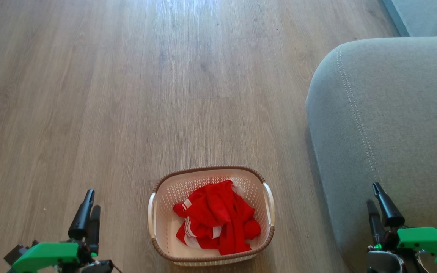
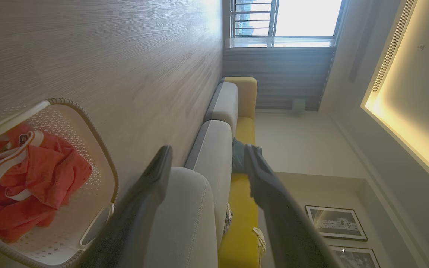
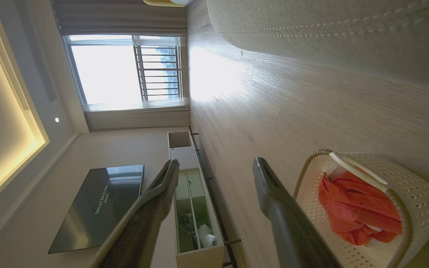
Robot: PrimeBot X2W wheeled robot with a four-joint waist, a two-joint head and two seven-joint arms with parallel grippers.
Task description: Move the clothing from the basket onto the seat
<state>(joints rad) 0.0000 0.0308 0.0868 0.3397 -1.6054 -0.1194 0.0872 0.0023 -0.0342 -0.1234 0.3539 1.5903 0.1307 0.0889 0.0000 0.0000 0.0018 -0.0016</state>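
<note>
Red clothing (image 1: pixel 216 218) with white stripe trim lies crumpled in the cream basket (image 1: pixel 157 223) on the wood floor, low in the middle of the head view. The grey-green seat (image 1: pixel 389 125) rises to its right. My left gripper (image 1: pixel 88 203) hovers open at the lower left, away from the basket, holding nothing. My right gripper (image 1: pixel 374 193) is open at the lower right, over the seat's front part. The left wrist view shows the clothing (image 2: pixel 32 178) in the basket (image 2: pixel 102 163) beside the seat (image 2: pixel 184 219). From the right wrist, clothing (image 3: pixel 356 208), basket (image 3: pixel 419 186) and seat (image 3: pixel 330 33) appear.
Wood floor (image 1: pixel 127 94) stretches ahead and to the left. A second sofa cushion (image 1: pixel 427 15) is at the far right corner. A low TV cabinet (image 3: pixel 192 193) and a dark screen (image 3: pixel 99 204) stand along the far wall in the right wrist view.
</note>
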